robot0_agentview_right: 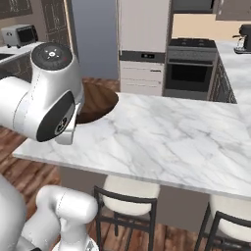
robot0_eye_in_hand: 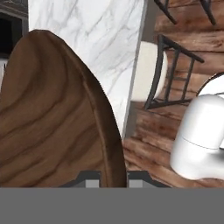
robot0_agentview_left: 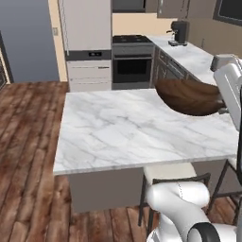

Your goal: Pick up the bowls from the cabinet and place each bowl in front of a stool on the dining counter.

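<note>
One wooden bowl in my claw, pinched shut on its rim, carried tilted above the tabletop; not yet set down before a stool. Cream bowl outstanding.

My arm rises from my base and bends forward at the elbow, so that my forearm and wrist hang above the near side of the counter. My wrist is raised over the counter's right part as the left base view shows it. My jaws are closed tight on the rim of the wooden bowl, one finger on each side of its edge, and they hold it tilted, clear of the counter top. My gripper sits at that rim.
</note>
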### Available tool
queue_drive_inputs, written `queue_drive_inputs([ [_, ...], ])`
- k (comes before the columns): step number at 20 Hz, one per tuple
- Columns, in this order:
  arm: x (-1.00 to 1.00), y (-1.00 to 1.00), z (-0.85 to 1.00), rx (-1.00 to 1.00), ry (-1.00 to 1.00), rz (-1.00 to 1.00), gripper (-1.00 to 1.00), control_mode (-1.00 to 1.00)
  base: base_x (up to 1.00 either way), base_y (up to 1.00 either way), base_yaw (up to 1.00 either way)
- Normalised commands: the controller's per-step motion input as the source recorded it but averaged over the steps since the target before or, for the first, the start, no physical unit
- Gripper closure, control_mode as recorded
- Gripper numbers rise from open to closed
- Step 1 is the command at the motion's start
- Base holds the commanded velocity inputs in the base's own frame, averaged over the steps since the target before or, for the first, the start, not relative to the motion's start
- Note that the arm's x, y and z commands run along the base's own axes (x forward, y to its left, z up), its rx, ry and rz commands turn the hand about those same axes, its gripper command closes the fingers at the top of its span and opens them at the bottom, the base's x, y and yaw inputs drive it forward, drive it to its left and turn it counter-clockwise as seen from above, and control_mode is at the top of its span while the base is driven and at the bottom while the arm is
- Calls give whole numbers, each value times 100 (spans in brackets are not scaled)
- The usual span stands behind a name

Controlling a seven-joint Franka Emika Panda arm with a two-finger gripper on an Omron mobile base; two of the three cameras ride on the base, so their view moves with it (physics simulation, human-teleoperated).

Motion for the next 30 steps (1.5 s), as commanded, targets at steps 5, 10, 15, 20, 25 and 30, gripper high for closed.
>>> queue_drive_inputs([
  [5,58,-52,-34,12,-1,8,100,-100,40,-20,10],
  [10,93,-100,-92,26,-7,1,100,-100,0,0,0],
  [15,98,-80,-100,15,-6,2,100,-100,0,0,0],
  [20,83,-11,-85,-11,-16,-2,100,-100,0,0,0],
  [25,48,33,-53,-32,-11,-7,100,-100,0,0,0],
  [30,11,23,-18,-30,0,-2,100,-100,0,0,0],
])
